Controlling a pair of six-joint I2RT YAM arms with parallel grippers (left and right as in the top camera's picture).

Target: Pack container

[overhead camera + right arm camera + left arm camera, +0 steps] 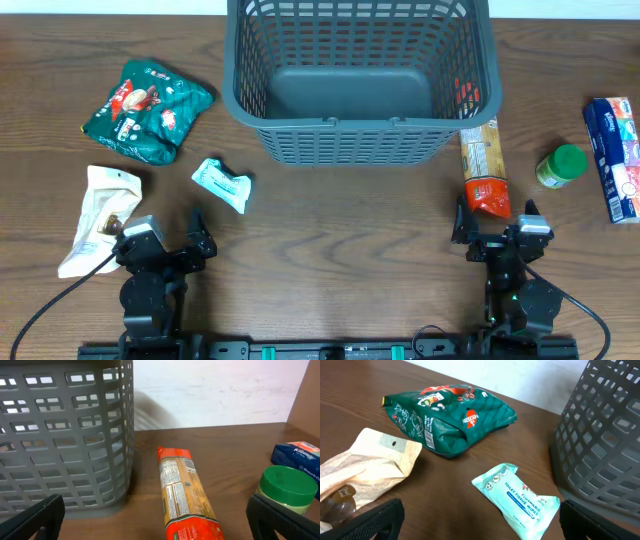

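Cream pouch: lies flat at the far left, just beside the left arm. It looks limp, so a pinch at one corner could let it fold and slip free on the way up.
Green coffee bag: puffy, lying behind the pouch and well apart from the basket. A grip on its swollen middle may skid off.
Left gripper: parked low near the table edge with its jaws spread wide and nothing between them.
Wipes packet: small, crinkled, lying askew ahead of that gripper. It is the nearest pick, but fingers coming down off-centre could push it away along the wood.
Container: stands upright at the middle back of the table, its floor bare (nothing seems packed yet). It looks light, so an arm that clips the rim or lattice wall may shove it.
Pasta packet: a long packet lying just beside the basket's right wall. Fingers closing near its far end could catch the slots.
Right gripper: jaws apart and empty, just short of the packet's orange end.
Green-lidded jar: upright to the right and easily toppled by a sideways brush.
Blue tissue pack: at the far right edge, a long reach.
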